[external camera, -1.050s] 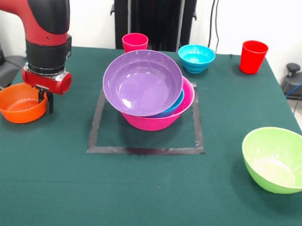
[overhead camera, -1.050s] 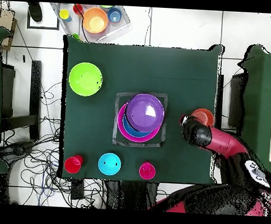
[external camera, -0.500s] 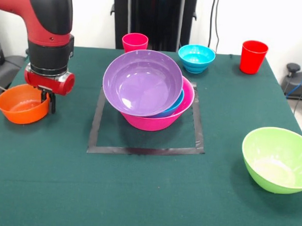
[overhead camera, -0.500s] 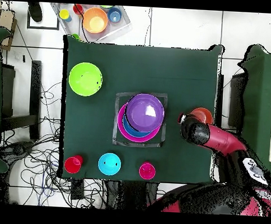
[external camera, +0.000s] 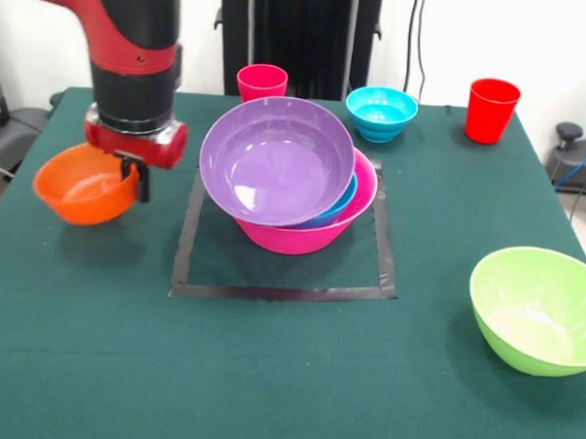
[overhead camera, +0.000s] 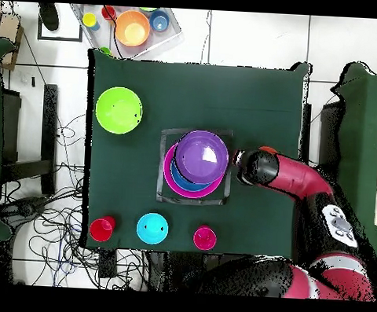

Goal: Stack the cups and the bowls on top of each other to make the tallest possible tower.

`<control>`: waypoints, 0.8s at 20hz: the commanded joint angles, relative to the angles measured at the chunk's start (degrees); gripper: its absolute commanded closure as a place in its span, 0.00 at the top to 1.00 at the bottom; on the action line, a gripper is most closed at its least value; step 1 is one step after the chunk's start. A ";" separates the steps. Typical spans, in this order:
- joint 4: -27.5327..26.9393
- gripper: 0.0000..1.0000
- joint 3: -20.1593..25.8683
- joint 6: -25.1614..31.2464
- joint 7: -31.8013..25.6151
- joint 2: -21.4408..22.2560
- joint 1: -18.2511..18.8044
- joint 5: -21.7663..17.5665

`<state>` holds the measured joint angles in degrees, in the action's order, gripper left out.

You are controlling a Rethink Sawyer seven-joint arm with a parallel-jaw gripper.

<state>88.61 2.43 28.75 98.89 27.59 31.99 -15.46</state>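
The gripper [external camera: 137, 179] is clamped on the rim of the orange bowl [external camera: 84, 184], one dark finger down over the rim's right side, and the bowl hangs clear of the green table cloth [external camera: 267, 374] with its shadow on the cloth below it. It hangs just left of the black tape square [external camera: 187, 242], beside the tower [external camera: 294, 195]. That tower has the large pink bowl [external camera: 317, 235] as its base inside the square, a blue bowl [external camera: 340, 204] nested in it with only its rim edge showing, and the purple bowl [external camera: 274, 160] lying tilted on top, its mouth leaning toward the front-left. Along the far edge stand the pink-red cup [external camera: 262, 82], a ribbed blue bowl [external camera: 381, 112] and the red cup [external camera: 492, 110], each well apart from the tower. The lime green bowl [external camera: 537, 310] sits alone at the near right corner. From overhead the arm [overhead camera: 289, 174] covers most of the orange bowl, just beside the purple bowl
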 commanded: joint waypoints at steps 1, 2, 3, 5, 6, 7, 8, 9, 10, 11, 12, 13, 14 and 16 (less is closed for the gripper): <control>-12.74 0.00 -0.94 21.44 8.48 3.16 -7.36 4.79; -14.33 0.00 -1.11 23.37 8.61 2.93 -7.81 5.10; -15.88 0.00 -1.26 25.18 8.81 2.72 -8.28 5.46; -19.18 0.00 -1.75 28.03 8.28 2.29 -9.30 5.23; -20.80 0.00 -1.91 29.82 8.04 2.01 -9.63 5.16; -22.39 0.00 -1.99 31.48 7.62 1.66 -9.82 5.08; -23.99 0.00 -2.07 33.13 7.20 1.30 -10.00 5.00; -25.46 0.00 -2.05 34.35 6.44 1.06 -10.11 4.72; -26.70 0.00 -2.11 35.15 5.83 0.86 -10.23 4.36; -27.92 0.00 -2.19 36.02 5.53 0.62 -10.39 4.11; -28.80 0.00 -2.31 36.70 5.55 0.46 -10.58 3.97; -30.09 0.00 -2.50 37.48 5.79 0.08 -10.84 3.65; -31.08 0.00 -2.64 38.38 6.20 -0.09 -11.16 3.54; -34.12 0.00 -3.05 41.68 7.53 -0.84 -11.88 3.83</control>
<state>67.00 -1.24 59.78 98.94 29.75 21.94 -11.47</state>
